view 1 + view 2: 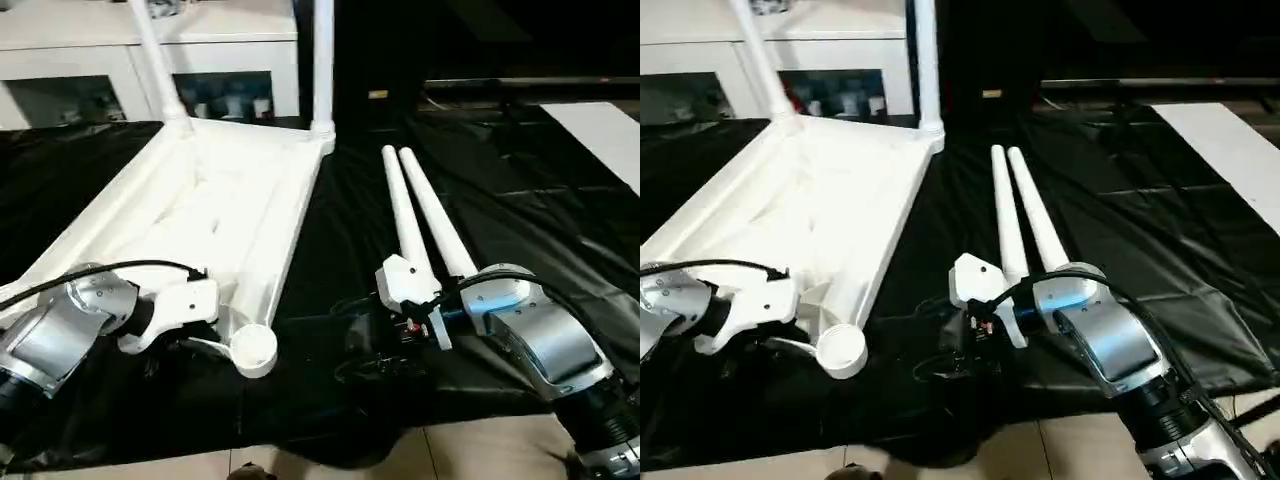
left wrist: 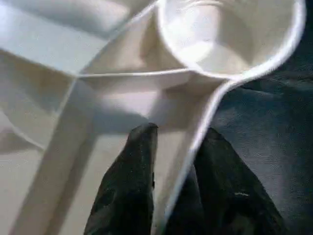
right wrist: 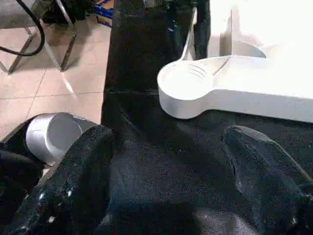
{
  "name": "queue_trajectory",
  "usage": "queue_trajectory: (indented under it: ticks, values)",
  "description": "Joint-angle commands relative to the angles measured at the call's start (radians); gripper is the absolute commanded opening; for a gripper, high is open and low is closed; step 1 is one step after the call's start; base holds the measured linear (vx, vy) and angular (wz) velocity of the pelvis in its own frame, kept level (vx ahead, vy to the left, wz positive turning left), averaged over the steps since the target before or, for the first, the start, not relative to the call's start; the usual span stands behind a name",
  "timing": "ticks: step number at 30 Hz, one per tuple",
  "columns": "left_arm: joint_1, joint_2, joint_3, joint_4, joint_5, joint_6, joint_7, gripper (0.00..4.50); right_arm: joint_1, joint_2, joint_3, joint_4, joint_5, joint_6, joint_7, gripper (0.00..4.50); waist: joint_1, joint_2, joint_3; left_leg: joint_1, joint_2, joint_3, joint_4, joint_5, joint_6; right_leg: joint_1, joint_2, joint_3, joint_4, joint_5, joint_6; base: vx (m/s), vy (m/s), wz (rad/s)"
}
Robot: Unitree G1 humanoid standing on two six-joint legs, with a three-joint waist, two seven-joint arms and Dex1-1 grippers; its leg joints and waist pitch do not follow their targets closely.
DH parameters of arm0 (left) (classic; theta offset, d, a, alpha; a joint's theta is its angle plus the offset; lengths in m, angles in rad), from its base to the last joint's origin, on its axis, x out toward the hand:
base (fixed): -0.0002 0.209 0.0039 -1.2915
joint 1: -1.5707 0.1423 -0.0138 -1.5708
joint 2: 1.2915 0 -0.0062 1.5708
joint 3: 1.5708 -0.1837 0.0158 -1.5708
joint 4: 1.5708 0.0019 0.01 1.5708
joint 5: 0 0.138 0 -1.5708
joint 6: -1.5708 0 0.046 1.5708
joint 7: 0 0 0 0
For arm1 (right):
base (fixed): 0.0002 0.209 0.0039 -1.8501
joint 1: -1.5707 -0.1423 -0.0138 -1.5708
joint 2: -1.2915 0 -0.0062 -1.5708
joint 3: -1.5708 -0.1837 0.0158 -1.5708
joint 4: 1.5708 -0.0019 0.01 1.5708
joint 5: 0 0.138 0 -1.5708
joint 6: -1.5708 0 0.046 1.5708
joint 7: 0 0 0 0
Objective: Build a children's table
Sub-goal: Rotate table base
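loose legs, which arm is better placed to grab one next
Right, probably. The right gripper is open and empty at the near ends of the two loose legs. The left gripper is closing on the tabletop rim.

We saw a black cloth (image 1: 520,210) spread wide over the work surface, creased and faintly glossy where the light caught it. At eleven o'clock stood a white cabinet (image 1: 90,50) with glass doors (image 1: 225,95), small coloured items dim behind the panes. Toward twelve and one o'clock the room fell into darkness. At two o'clock lay a pale flat panel (image 1: 605,135). Along six o'clock we noticed beige floor tiles (image 1: 480,450), and in the right wrist view thin metal legs (image 3: 63,44) with a black cable (image 3: 29,34) over that floor.
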Motion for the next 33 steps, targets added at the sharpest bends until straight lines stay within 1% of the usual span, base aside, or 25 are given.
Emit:
queue_trajectory:
  ticks: [1,3,4,5,6,7,9,10,11,12,13,14,16,17,19,21,22,23,24,27,29,30,31,32,33]
  values:
    - [-0.017,-0.01,0.025,0.002,0.0,0.037,0.021,1.08,-0.006,-0.008,0.008,-0.023,0.007,0.012,-0.009,3.87,0.005,0.011,-0.073,0.015,0.031,-0.014,-0.072,-0.277,-0.018,0.042,-0.073,0.051,-0.075,-0.294,-0.178,0.0,0.0,0.0]
    - [-0.008,-0.023,0.046,-0.023,-0.028,0.12,0.025,1.02,-0.004,-0.009,0.011,-0.026,0.003,0.016,-0.012,3.87,0.005,0.012,-0.073,0.017,0.031,-0.013,-0.07,-0.281,-0.02,0.04,-0.074,0.051,-0.076,-0.303,-0.182,0.0,0.0,0.0]
    - [-0.006,-0.025,0.05,-0.027,-0.032,0.131,0.027,0.85,-0.004,-0.008,0.011,-0.026,0.002,0.016,-0.013,3.87,0.004,0.01,-0.073,0.015,0.031,-0.013,-0.071,-0.278,-0.021,0.042,-0.074,0.051,-0.075,-0.303,-0.183,0.0,0.0,0.0]
    - [-0.002,-0.028,0.056,-0.034,-0.04,0.154,0.031,0.76,-0.003,-0.008,0.012,-0.025,0.001,0.015,-0.014,3.87,0.004,0.01,-0.073,0.015,0.031,-0.013,-0.07,-0.278,-0.021,0.041,-0.074,0.051,-0.074,-0.304,-0.183,0.0,0.0,0.0]
    - [0.009,-0.043,0.074,-0.051,-0.05,0.217,0.064,0.72,-0.001,-0.005,0.013,-0.021,-0.004,0.013,-0.023,3.87,0.003,0.01,-0.073,0.013,0.03,-0.014,-0.07,-0.272,-0.02,0.044,-0.075,0.05,-0.075,-0.302,-0.184,0.0,0.0,0.0]
    - [0.011,-0.047,0.079,-0.055,-0.051,0.236,0.077,0.69,-0.001,-0.004,0.013,-0.019,-0.005,0.012,-0.026,3.87,0.0,0.009,-0.074,0.01,0.03,-0.014,-0.071,-0.265,-0.022,0.047,-0.075,0.049,-0.072,-0.293,-0.184,0.0,0.0,0.0]
    - [0.022,-0.068,0.095,-0.07,-0.046,0.302,0.126,0.63,0.0,0.002,0.012,-0.011,-0.012,0.007,-0.042,3.87,-0.005,0.011,-0.074,0.003,0.028,-0.017,-0.071,-0.251,-0.02,0.052,-0.073,0.047,-0.07,-0.275,-0.183,0.0,0.0,0.0]
    - [0.025,-0.075,0.099,-0.076,-0.042,0.326,0.143,0.52,0.0,0.004,0.011,-0.007,-0.015,0.005,-0.047,3.87,-0.008,0.01,-0.075,0.005,0.027,-0.016,-0.068,-0.25,-0.018,0.051,-0.074,0.047,-0.071,-0.275,-0.181,0.0,0.0,0.0]
    - [0.033,-0.081,0.101,-0.089,-0.037,0.348,0.159,0.52,0.0,0.006,0.01,-0.003,-0.017,0.003,-0.053,3.87,-0.011,0.011,-0.076,0.004,0.025,-0.016,-0.066,-0.239,-0.013,0.052,-0.073,0.047,-0.072,-0.266,-0.182,0.0,0.0,0.0]
    - [0.042,-0.089,0.103,-0.103,-0.031,0.368,0.175,0.45,0.001,0.008,0.009,0.0,-0.019,0.001,-0.059,3.87,-0.018,0.011,-0.075,-0.002,0.022,-0.017,-0.065,-0.225,-0.008,0.056,-0.071,0.046,-0.071,-0.254,-0.183,0.0,0.0,0.0]
    - [0.057,-0.102,0.109,-0.125,-0.026,0.396,0.197,0.45,0.001,0.011,0.007,0.005,-0.022,-0.001,-0.069,3.87,-0.021,0.01,-0.075,-0.003,0.023,-0.017,-0.066,-0.222,-0.009,0.057,-0.07,0.045,-0.071,-0.255,-0.181,0.0,0.0,0.0]
    - [0.062,-0.107,0.11,-0.133,-0.025,0.402,0.205,0.41,0.001,0.012,0.006,0.006,-0.023,-0.002,-0.073,3.87,-0.022,0.01,-0.076,-0.002,0.024,-0.017,-0.065,-0.218,-0.008,0.057,-0.07,0.044,-0.072,-0.255,-0.18,0.0,0.0,0.0]
    - [0.088,-0.145,0.122,-0.181,-0.026,0.427,0.252,0.29,0.003,0.021,-0.001,0.015,-0.03,-0.008,-0.096,3.87,-0.024,0.009,-0.076,0.003,0.024,-0.013,-0.061,-0.213,-0.002,0.053,-0.069,0.046,-0.077,-0.262,-0.186,0.0,0.0,0.0]
    - [0.092,-0.156,0.123,-0.194,-0.031,0.431,0.265,0.27,0.003,0.022,-0.001,0.017,-0.03,-0.01,-0.1,3.87,-0.021,0.01,-0.076,0.005,0.024,-0.012,-0.06,-0.214,0.004,0.05,-0.067,0.046,-0.079,-0.27,-0.186,0.0,0.0,0.0]
    - [0.099,-0.17,0.114,-0.214,-0.027,0.423,0.286,0.17,0.003,0.024,0.001,0.022,-0.033,-0.011,-0.109,3.87,-0.022,0.01,-0.076,0.005,0.026,-0.013,-0.061,-0.211,0.003,0.051,-0.065,0.045,-0.075,-0.249,-0.19,0.0,0.0,0.0]
    - [0.098,-0.208,0.105,-0.223,-0.013,0.427,0.341,0.09,-0.001,0.031,0.0,0.035,-0.044,-0.011,-0.135,3.87,-0.019,0.011,-0.076,0.009,0.026,-0.011,-0.059,-0.221,0.006,0.047,-0.064,0.046,-0.077,-0.249,-0.194,0.0,0.0,0.0]
    - [0.098,-0.208,0.105,-0.223,-0.013,0.427,0.341,0.09,-0.001,0.031,0.0,0.035,-0.044,-0.011,-0.135,3.87,-0.019,0.01,-0.076,0.008,0.025,-0.01,-0.058,-0.224,0.006,0.048,-0.063,0.046,-0.078,-0.25,-0.193,0.0,0.0,0.0]
    - [0.089,-0.229,0.11,-0.214,-0.01,0.411,0.363,0.04,-0.004,0.035,0.0,0.043,-0.052,-0.014,-0.149,3.87,-0.018,0.01,-0.075,0.007,0.025,-0.012,-0.06,-0.229,0.004,0.05,-0.064,0.044,-0.077,-0.259,-0.188,0.0,0.0,0.0]
    - [0.088,-0.234,0.111,-0.215,-0.009,0.402,0.368,0.04,-0.006,0.035,0.0,0.046,-0.054,-0.015,-0.156,3.87,-0.018,0.009,-0.074,0.009,0.025,-0.012,-0.06,-0.24,0.002,0.048,-0.064,0.044,-0.079,-0.272,-0.181,0.0,0.0,0.0]
    - [0.082,-0.244,0.109,-0.202,0.001,0.32,0.382,0.04,-0.013,0.044,-0.005,0.072,-0.072,-0.021,-0.191,3.87,-0.018,0.007,-0.075,0.01,0.023,-0.012,-0.059,-0.248,0.004,0.046,-0.064,0.044,-0.084,-0.298,-0.168,0.0,0.0,0.0]
    - [0.08,-0.231,0.101,-0.183,0.012,0.216,0.379,0.04,-0.019,0.052,-0.013,0.088,-0.088,-0.019,-0.23,3.87,-0.016,0.006,-0.075,0.009,0.023,-0.011,-0.059,-0.246,0.005,0.046,-0.064,0.044,-0.087,-0.308,-0.16,0.0,0.0,0.0]
    - [0.08,-0.225,0.099,-0.171,0.019,0.177,0.384,0.04,-0.022,0.057,-0.019,0.096,-0.092,-0.012,-0.247,3.87,-0.015,0.007,-0.076,0.01,0.023,-0.011,-0.059,-0.243,0.002,0.045,-0.064,0.044,-0.084,-0.304,-0.158,0.0,0.0,0.0]
    - [0.08,-0.218,0.096,-0.153,0.034,0.12,0.4,0.04,-0.026,0.064,-0.025,0.109,-0.098,-0.007,-0.269,3.87,-0.013,0.005,-0.076,0.009,0.023,-0.012,-0.059,-0.244,0.002,0.044,-0.063,0.044,-0.085,-0.307,-0.153,0.0,0.0,0.0]
    - [0.079,-0.218,0.096,-0.151,0.034,0.115,0.4,0.04,-0.026,0.064,-0.026,0.11,-0.098,-0.007,-0.272,3.87,-0.013,0.005,-0.076,0.009,0.023,-0.012,-0.059,-0.244,0.002,0.044,-0.063,0.044,-0.085,-0.307,-0.153,0.0,0.0,0.0]
    - [0.077,-0.216,0.096,-0.135,0.039,0.067,0.407,0.04,-0.029,0.07,-0.031,0.119,-0.107,-0.013,-0.293,3.87,-0.009,0.008,-0.076,0.013,0.024,-0.01,-0.059,-0.25,-0.004,0.041,-0.063,0.044,-0.085,-0.312,-0.148,0.0,0.0,0.0]
